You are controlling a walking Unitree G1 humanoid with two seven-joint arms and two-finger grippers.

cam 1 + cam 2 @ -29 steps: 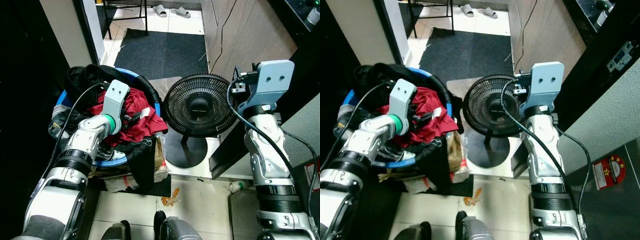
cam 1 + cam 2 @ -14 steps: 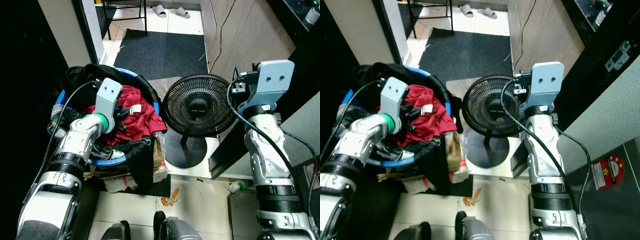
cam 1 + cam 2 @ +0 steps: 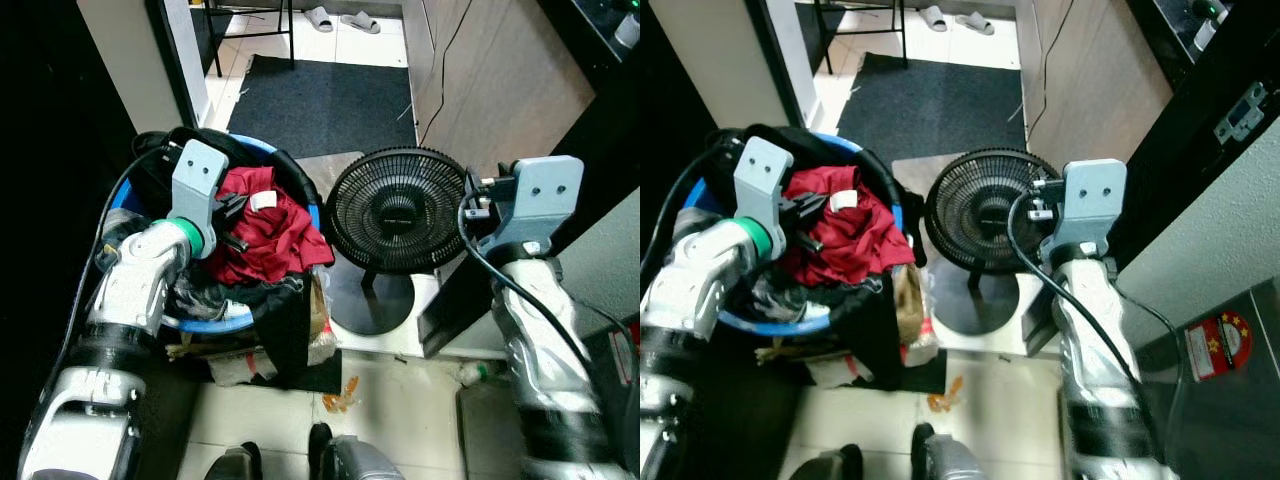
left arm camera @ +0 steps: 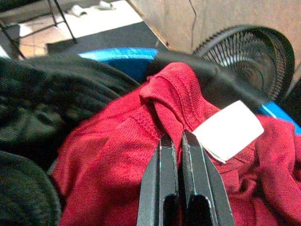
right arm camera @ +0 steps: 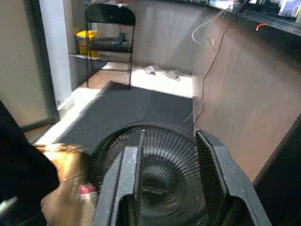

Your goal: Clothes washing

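Observation:
A blue laundry basket [image 3: 240,318] stands on the floor at my left, heaped with dark clothes [image 3: 160,155] and a red garment [image 3: 268,228] with a white tag [image 3: 263,201]. My left gripper [image 3: 235,215] is over the basket, shut on a fold of the red garment [image 4: 164,110]; the wrist view shows the two fingers [image 4: 161,188] pinching the red cloth beside the white tag [image 4: 229,129]. My right gripper [image 5: 165,141] is raised beside a black floor fan [image 3: 398,212], its fingers [image 5: 212,162] open with nothing between them.
The black fan [image 3: 983,218] stands on its round base right of the basket. A dark mat [image 3: 325,100] lies beyond it, with slippers [image 3: 340,20] and a chair [image 5: 109,28] farther off. A wooden wall [image 3: 500,70] runs along the right. Plastic bags [image 3: 320,320] lie under the basket.
My left gripper has drawn back and to the left over the basket, pulling the red garment up with it. The right arm has dropped slightly and looks blurred.

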